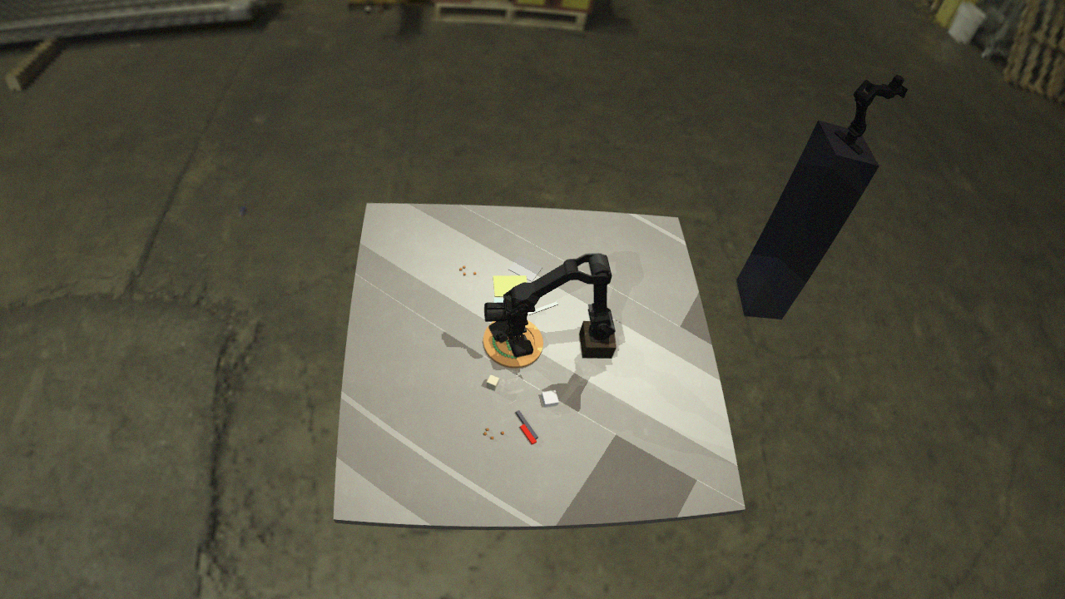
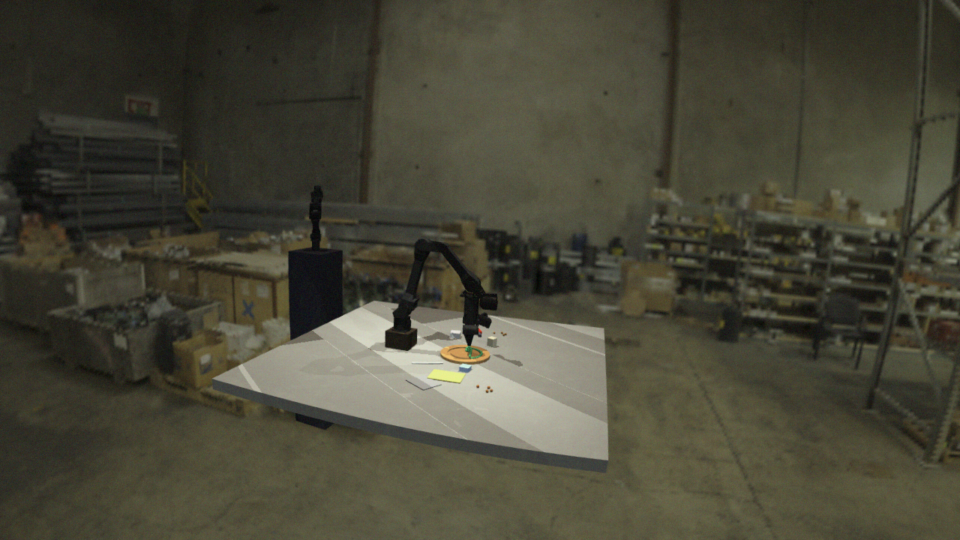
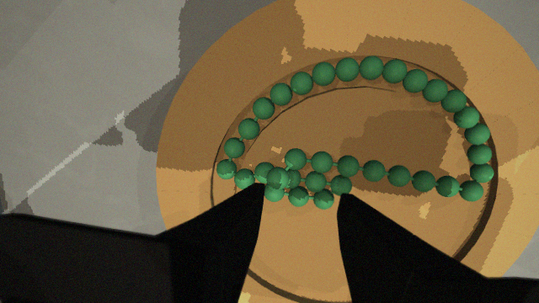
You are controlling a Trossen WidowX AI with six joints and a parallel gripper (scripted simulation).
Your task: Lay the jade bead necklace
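The round wooden bead board (image 1: 513,363) (image 2: 445,356) (image 3: 202,126) lies on the table. The green jade necklace (image 2: 478,355) (image 3: 371,67) lies on it. In the wrist view, its upper arc follows the groove from left to right. Its near side cuts straight across the board's middle from the right and bunches up at the left, where beads overlap inside the ring. The near part of the groove holds no beads in view. My gripper (image 2: 469,345) (image 3: 301,199) points down low over the board. Its fingers are partly open, with bunched beads at and between the tips.
A yellow sheet (image 1: 509,284) (image 2: 446,376), a blue block (image 2: 464,367) and a white stick (image 1: 545,307) (image 2: 427,363) lie near the board. A cream cube (image 1: 492,380) (image 2: 492,341), a white block (image 1: 549,398) and a red-and-grey tool (image 1: 527,434) lie on its other side.
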